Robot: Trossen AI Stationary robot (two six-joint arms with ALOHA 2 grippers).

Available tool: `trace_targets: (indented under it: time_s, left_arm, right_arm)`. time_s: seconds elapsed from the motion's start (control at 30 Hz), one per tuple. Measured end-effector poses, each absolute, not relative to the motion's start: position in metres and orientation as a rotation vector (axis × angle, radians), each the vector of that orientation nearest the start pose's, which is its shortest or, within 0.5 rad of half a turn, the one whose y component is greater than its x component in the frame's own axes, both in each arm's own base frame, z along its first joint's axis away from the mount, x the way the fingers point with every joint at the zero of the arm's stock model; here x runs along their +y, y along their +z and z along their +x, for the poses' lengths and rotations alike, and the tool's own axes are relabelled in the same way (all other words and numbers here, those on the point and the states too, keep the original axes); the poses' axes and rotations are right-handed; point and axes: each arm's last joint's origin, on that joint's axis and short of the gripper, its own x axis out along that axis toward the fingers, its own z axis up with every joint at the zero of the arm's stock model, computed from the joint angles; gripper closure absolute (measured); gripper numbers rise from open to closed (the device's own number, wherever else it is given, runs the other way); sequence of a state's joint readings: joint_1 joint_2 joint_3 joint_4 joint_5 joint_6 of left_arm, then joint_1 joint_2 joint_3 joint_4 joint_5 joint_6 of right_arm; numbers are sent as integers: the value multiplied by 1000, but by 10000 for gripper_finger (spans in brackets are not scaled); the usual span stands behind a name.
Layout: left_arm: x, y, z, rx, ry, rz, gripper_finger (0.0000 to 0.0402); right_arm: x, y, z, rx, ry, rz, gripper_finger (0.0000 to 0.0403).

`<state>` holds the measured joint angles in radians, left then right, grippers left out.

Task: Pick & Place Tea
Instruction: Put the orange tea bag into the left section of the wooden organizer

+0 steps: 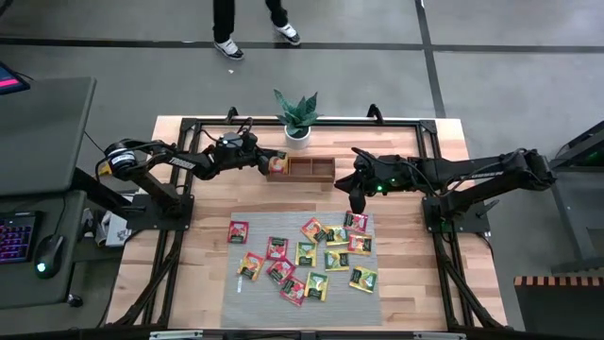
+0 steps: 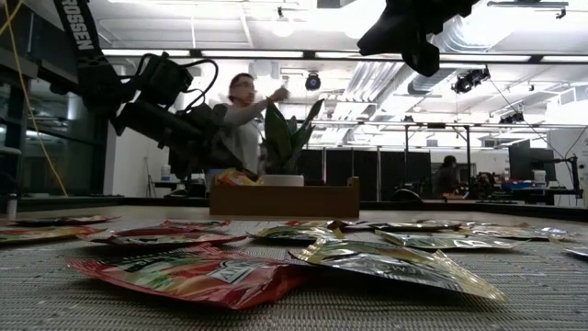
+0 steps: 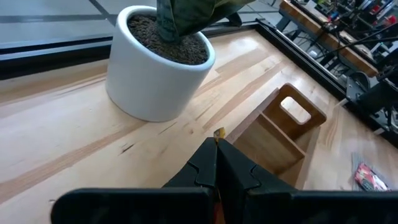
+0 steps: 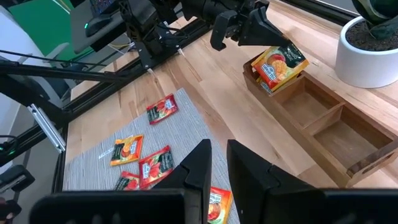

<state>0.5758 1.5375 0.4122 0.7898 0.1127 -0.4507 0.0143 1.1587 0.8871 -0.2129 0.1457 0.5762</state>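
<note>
Several red, yellow and green tea sachets lie flat on the grey ribbed mat. The brown wooden tray stands at the far side, beside a potted plant. My left gripper is at the tray's left compartment, shut on a yellow sachet. At least one more yellow sachet lies in that compartment. My right gripper hovers above the mat's far right corner. In the right wrist view its fingers stand a narrow gap apart with nothing between them. My left gripper pinches the yellow sachet by its upper edge between its two shut fingers; only a sliver of that edge shows past the fingertips. The fingers come from the table's left, slanting down. The sachet hangs tilted, its lower part in the tray's left compartment.
A white pot with a green plant stands just beyond the tray. The tray's middle and right compartments show bare wood. A black metal frame runs round the table's far part. A person stands beyond the far edge.
</note>
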Motion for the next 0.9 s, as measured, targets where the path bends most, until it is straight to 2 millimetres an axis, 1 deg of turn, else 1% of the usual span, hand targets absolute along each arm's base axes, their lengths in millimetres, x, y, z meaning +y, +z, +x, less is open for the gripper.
trace_targets:
  time_s: [0.33,0.47,0.6,0.73,0.9]
  left_arm:
    - [140,139,221,218,520,-564,402]
    - [140,134,222,239,525,-575,402]
    - [140,135,222,236,515,-569,398]
    - [140,136,223,230,498,-540,376]
    - [140,139,224,205,489,-526,332]
  right_arm:
    - [0,293,252,435,-257,511,354]
    - [0,293,252,435,-256,508,354]
    - [0,293,252,435,-256,508,354]
    - [0,293,252,435,-256,508,354]
    - [-1,293,252,436,-256,507,354]
